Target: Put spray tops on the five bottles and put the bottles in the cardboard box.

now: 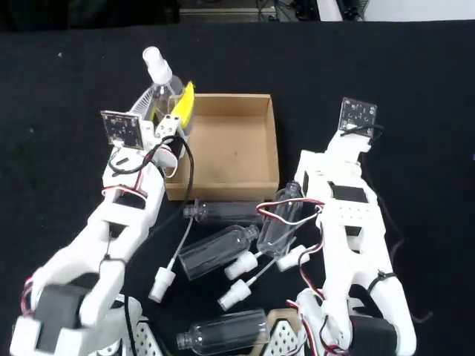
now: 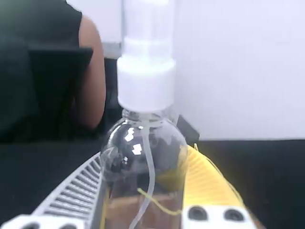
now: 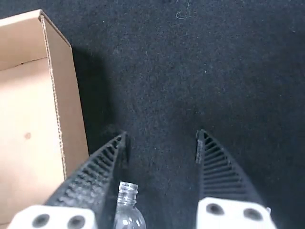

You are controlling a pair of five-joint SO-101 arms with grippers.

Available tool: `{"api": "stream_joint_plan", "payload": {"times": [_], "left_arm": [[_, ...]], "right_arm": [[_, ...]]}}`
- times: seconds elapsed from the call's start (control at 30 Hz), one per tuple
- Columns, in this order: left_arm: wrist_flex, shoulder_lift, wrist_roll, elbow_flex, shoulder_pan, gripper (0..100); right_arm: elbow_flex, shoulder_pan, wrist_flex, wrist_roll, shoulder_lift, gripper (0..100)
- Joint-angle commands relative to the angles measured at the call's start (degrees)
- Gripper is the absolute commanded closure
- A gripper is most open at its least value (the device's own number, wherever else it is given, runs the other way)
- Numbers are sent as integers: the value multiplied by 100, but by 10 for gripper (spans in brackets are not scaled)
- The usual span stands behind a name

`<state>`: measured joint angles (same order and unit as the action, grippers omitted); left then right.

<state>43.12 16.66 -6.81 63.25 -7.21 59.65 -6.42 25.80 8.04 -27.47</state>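
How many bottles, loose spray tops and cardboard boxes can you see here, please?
Bottle with spray top: 1
Uncapped bottles: 4
Loose spray tops: 4
Cardboard box: 1
Total: 10

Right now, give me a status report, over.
Left gripper shut on capped bottle at cardboard box corner. Right gripper open by uncapped bottle. Loose spray tops before box.

Left arm point(image 1: 126, 215) stretched to the far left, left gripper point(image 1: 167, 100) clamped on a bottle point(image 1: 159, 81). Right arm point(image 1: 349, 222) extended far; right gripper point(image 3: 162, 143) points down, jaws partly open
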Motion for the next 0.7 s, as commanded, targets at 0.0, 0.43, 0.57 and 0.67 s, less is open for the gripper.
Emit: {"api": "stream_joint_plan", "payload": {"times": [0.0,0.43,0.57,0.67], "left_arm": [[633,-765,-44,-462,110,970],[2286,-2699,-9,-963,426,970],[2673,-3182,-9,-1042,462,970],[3051,-3385,0,-1033,462,970]], "right_arm": [[-48,-88,-149,18,-277,798],[-48,-97,-158,18,-286,798],[-48,-97,-141,18,-295,798],[-48,-97,-141,18,-303,798]]}}
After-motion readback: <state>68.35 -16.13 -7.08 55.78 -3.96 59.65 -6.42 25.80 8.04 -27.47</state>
